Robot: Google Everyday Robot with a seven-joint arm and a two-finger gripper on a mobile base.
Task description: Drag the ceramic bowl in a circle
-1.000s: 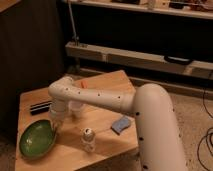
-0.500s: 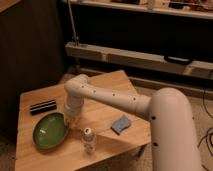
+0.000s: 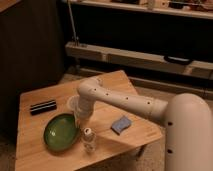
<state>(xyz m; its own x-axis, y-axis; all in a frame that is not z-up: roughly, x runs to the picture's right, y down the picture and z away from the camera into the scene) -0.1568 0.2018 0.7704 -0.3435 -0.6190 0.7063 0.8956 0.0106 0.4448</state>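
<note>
Wood of the low table (image 3: 35, 155) is carrying the ceramic bowl (image 3: 60, 132) near its front left, and I am dragging the bowl with my shut gripper at its right rim, beside a small bottle (image 3: 88, 139), a blue sponge (image 3: 121, 124) and a black case (image 3: 43, 106).

Low wooden table (image 3: 35, 155), dark wall (image 3: 30, 45), shelving (image 3: 140, 55) behind, dim light

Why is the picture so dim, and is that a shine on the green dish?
Camera view: dim, warm light, dark background; a soft sheen on the ceramic bowl's inner left side; the gripper at the bowl's right edge is shadowed under the arm; everything looks slightly soft, like the small bottle.
</note>
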